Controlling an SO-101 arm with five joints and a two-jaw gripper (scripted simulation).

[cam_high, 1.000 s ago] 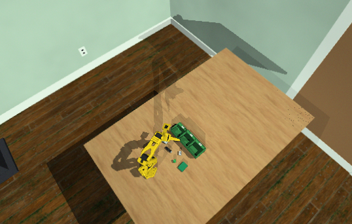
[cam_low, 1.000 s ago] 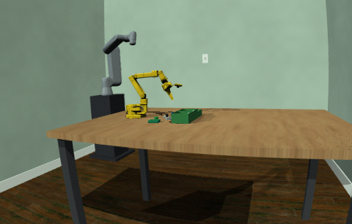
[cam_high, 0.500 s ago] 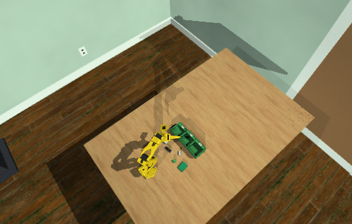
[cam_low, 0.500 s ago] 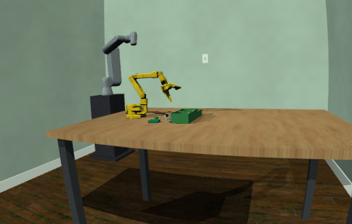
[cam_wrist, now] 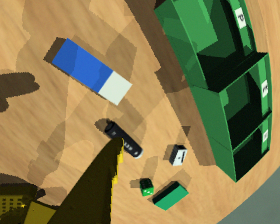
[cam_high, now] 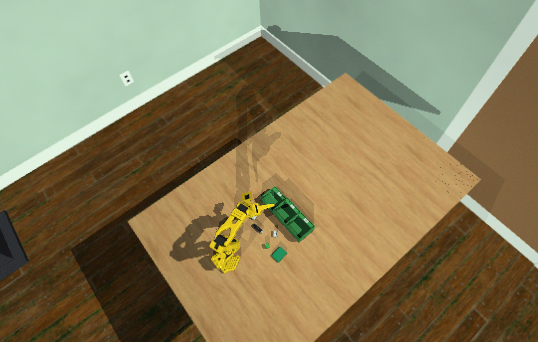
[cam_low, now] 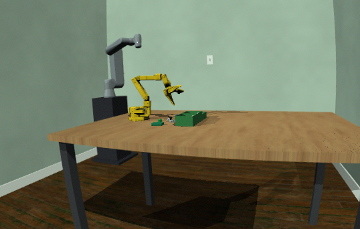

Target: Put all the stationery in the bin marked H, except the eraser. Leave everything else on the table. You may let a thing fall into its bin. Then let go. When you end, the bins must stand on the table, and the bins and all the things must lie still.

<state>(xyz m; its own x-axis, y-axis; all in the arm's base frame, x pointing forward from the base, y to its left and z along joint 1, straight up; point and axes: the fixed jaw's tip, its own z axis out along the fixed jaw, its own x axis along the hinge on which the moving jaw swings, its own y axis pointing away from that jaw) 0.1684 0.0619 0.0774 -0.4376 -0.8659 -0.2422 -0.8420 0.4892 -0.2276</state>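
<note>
Gripper (cam_low: 174, 94) hangs fully open and empty above my table (cam_low: 244, 137). Below its yellow fingertip (cam_wrist: 114, 156) I see a dark marker (cam_wrist: 122, 139); the blue-and-white eraser (cam_wrist: 91, 71) lies beyond. Green bins (cam_wrist: 220, 72) stand well off to the side, small green pieces (cam_wrist: 169, 196) near them.

— How many bins on the table?

— One green row of three bins (cam_wrist: 225, 70), each with a small white label; the letters are too small to read.

— And loose things beside it?

— Five. One blue-and-white block (cam_wrist: 91, 71), one dark pen-like stick (cam_wrist: 123, 140), one small black-and-white piece (cam_wrist: 179, 155), one tiny green cube (cam_wrist: 145, 187), one flat green piece (cam_wrist: 169, 196).

— Robots?

— Two: one yellow arm (cam_low: 142, 90) on the table, one grey arm (cam_low: 116, 63) behind the table's far left corner.

— Table legs?

— Four dark ones (cam_low: 73, 187).
</note>
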